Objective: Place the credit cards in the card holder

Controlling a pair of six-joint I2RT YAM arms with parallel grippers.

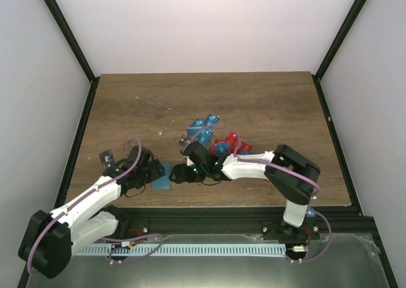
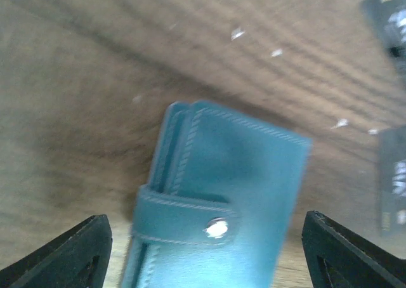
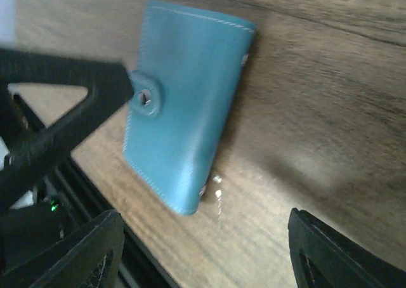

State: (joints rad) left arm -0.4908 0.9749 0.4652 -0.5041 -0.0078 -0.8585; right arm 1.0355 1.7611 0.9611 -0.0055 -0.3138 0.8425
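**Left gripper (image 1: 155, 175) and right gripper (image 1: 179, 173) both spread at the card holder (image 1: 164, 179)**

Seen from above, the left gripper and the right gripper meet nose to nose over the card holder, which lies flat on the wooden table (image 1: 254, 98) close to its front edge, left of centre. In the left wrist view the left gripper (image 2: 203, 221) has its jaws wide apart; its two black fingers (image 2: 70, 256) stand one on each side of the teal case (image 2: 222, 174), with bare wood between each finger and the case, so nothing is pinched. The case is closed; its strap runs across the front to a snap tab (image 2: 217, 228) with a metal stud.

In the right wrist view the right gripper (image 3: 206, 237) is also spread and holds nothing; the card holder (image 3: 184, 110) lies ahead of its fingers (image 3: 336, 250), not between them. A black finger of the left gripper reaches in from the left as far as the snap tab (image 3: 144, 99); whether it touches cannot be told.

Farther back, beyond the right arm, blue packets (image 1: 206, 124) and red packets (image 1: 229, 142) lie in a loose heap, apart from the holder; two blurred black cards (image 2: 393, 180) with pale marks show at the right edge of the left wrist view.
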